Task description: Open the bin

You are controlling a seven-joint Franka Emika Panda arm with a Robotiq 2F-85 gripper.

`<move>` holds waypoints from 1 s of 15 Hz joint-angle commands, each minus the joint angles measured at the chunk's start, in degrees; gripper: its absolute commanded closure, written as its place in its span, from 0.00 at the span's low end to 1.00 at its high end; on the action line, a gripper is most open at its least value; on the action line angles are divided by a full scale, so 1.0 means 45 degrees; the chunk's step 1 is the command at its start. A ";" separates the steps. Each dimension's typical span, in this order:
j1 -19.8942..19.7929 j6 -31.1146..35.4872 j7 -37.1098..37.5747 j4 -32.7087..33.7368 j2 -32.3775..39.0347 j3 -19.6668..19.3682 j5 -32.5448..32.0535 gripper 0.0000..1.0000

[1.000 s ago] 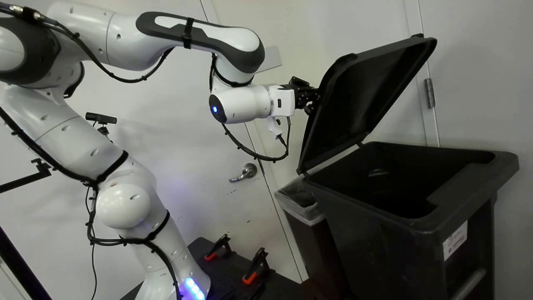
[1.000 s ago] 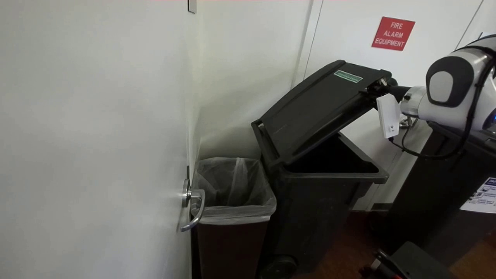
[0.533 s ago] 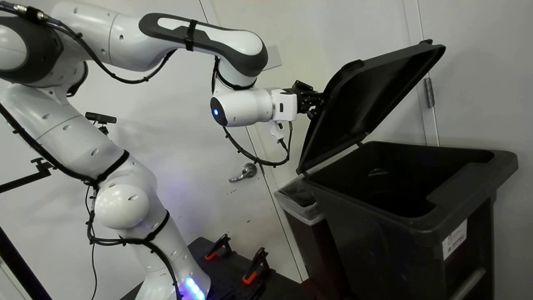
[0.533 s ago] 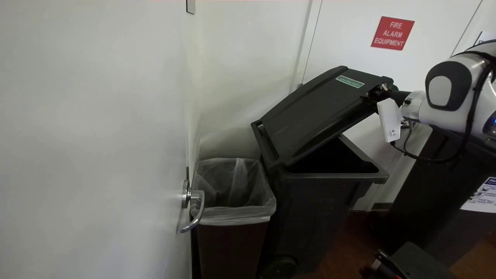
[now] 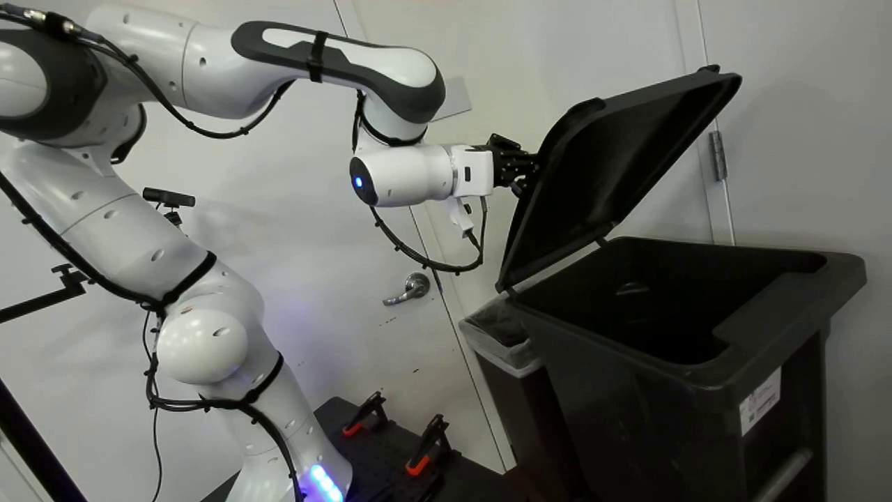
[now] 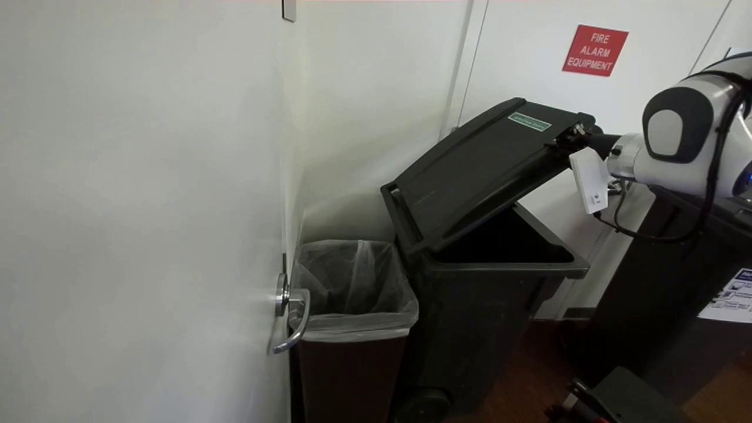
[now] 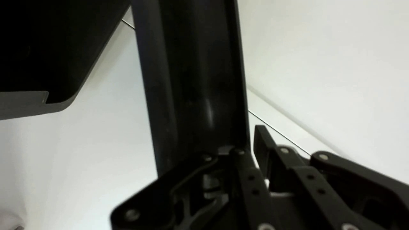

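Bin lid (image 6: 476,164) rose slightly in 0.5 s; sign (image 6: 596,50): "FIRE ALARM EQUIPMENT"; gripper (image 7: 250,142) finger spread unclear.

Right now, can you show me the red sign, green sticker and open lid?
Red sign (image 6: 596,50): in an exterior view, on its lettered middle.
Green sticker (image 6: 529,121): in an exterior view, on its middle.
Open lid (image 5: 617,164): in an exterior view, on its dark underside.
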 commanded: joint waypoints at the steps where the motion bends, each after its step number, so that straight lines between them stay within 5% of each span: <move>1: -0.0245 0.1130 -0.0417 0.0677 -0.0652 0.1420 0.0088 0.96; 10: -0.2311 0.2258 -0.0807 0.1717 -0.1307 0.5938 0.0087 0.96; 15: -0.5141 0.2996 -0.1671 0.2549 -0.1624 0.9670 0.0084 0.96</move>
